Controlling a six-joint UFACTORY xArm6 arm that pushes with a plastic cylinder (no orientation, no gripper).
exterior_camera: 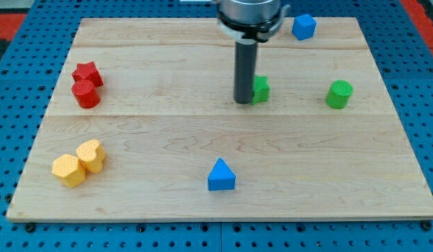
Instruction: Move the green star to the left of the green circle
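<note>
Robotics lab bench

You are looking at a test rig: a pale wooden desk (167,140) laid on a blue perforated mounting plate (20,63), with small coloured blocks scattered under a robot arm's rod.

I see the green star (261,89) lying flat on the worktop (167,133), in the upper half and a little right of the middle of the view. Only its right part shows; the rest is hidden behind the rod, so its points are hard to make out. My tip (243,101) sits right against its left side, touching or nearly so.

The green circle (338,94) is a short upright cylinder with a round flat top. It stands well apart from the star, toward the view's right, at almost the same height in the view. Both are the same bright green.
</note>
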